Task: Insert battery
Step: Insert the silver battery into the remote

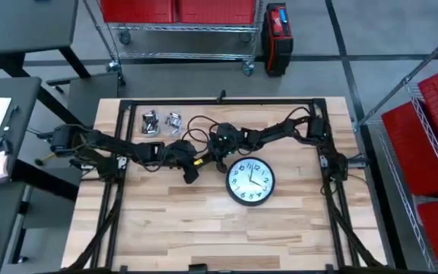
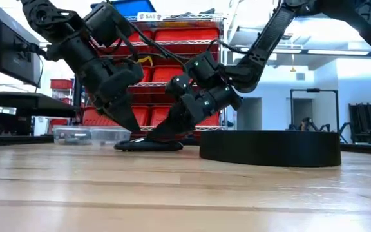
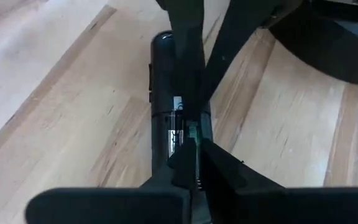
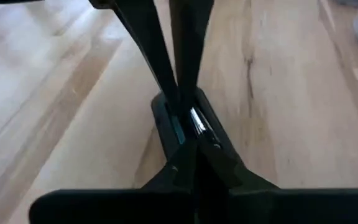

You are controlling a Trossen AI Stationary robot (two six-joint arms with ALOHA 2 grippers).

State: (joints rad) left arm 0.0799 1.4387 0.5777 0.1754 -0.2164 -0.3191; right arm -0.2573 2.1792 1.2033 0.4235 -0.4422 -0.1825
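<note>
On the pale wooden worktop (image 1: 204, 228), we saw our left pincer (image 2: 129, 126) come down with its tips nearly together onto the long black plastic device (image 3: 174, 106), which lay flat just beside the round black-rimmed wall clock (image 1: 250, 181). A slim silvery battery (image 4: 197, 122) sat in its open slot, seemingly almost seated. Our right pincer (image 2: 166, 129) met it from the other side, tips likewise pressed close over the slot. We judged insertion nearly done; final pressing-in and release remained.
</note>
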